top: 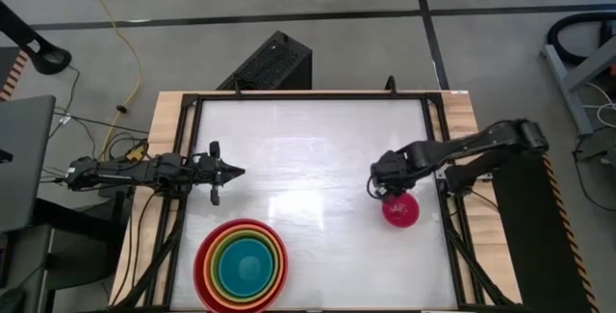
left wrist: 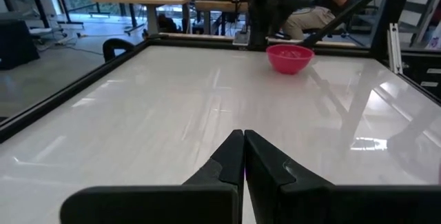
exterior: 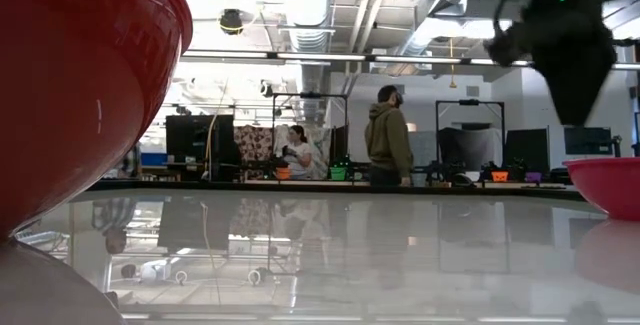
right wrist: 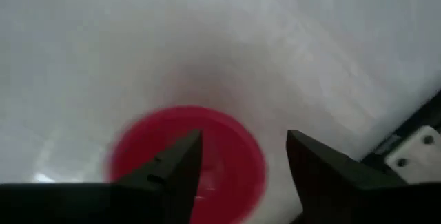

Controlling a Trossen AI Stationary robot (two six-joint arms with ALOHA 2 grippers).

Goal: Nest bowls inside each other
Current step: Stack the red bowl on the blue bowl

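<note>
A small magenta-pink bowl (top: 400,210) (left wrist: 289,57) stands upright on its base on the white table, near the right edge. My right gripper (top: 382,186) (right wrist: 241,145) hangs open above it, pointing down. The bowl's rim (right wrist: 258,156) lies below the gap between the fingers. In the low view the gripper (exterior: 568,85) is well clear of the bowl (exterior: 610,183). At the near left, a red bowl (top: 204,260) holds an orange, a lime green and a teal bowl (top: 243,267), nested. My left gripper (top: 231,170) (left wrist: 244,156) waits shut at the table's left side.
A black frame (top: 438,159) borders the table. The white tabletop (top: 308,178) stretches between the two arms. A black box (top: 274,61) lies on the floor past the far edge. People (exterior: 388,135) are in the room behind the table.
</note>
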